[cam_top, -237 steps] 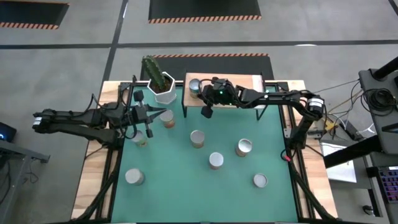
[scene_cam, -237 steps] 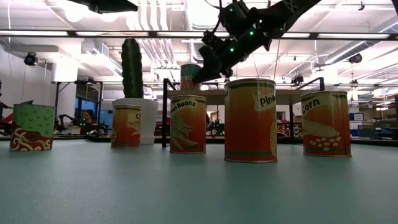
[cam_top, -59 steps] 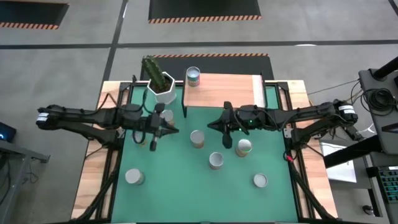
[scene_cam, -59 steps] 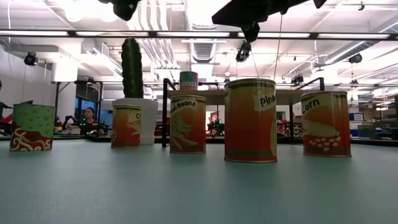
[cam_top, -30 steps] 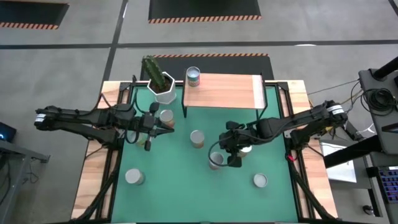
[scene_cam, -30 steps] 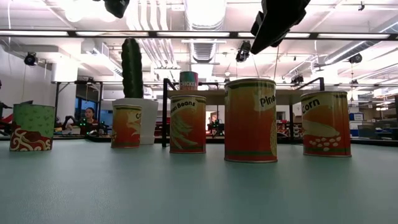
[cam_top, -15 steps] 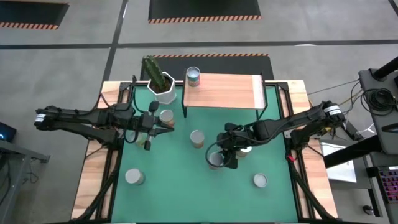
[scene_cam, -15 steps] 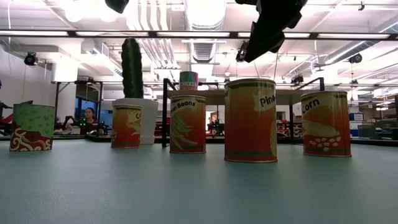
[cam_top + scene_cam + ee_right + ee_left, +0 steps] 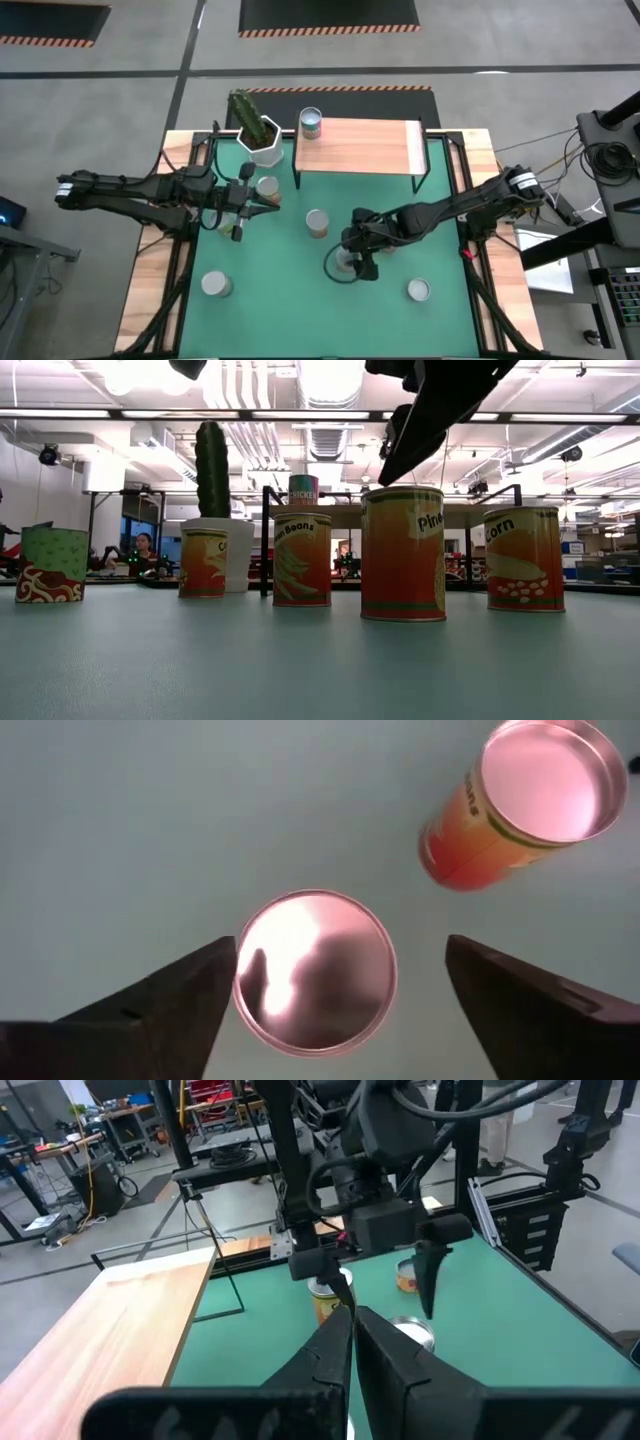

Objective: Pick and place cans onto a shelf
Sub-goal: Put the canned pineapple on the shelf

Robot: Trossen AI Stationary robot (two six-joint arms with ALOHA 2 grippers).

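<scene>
Directly below the right gripper (image 9: 320,995), jaws spread wide and empty, stands a can (image 9: 314,970) mid-mat. Likely rigid and smooth-walled; grip across the sides below the rim. Left gripper (image 9: 262,203) waits closed, empty.

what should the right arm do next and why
Probably lower straight down, then close. The right end effector is open above the can, one finger on each side of its silvery top, not yet touching. The shelf holds only one can so far.
</scene>
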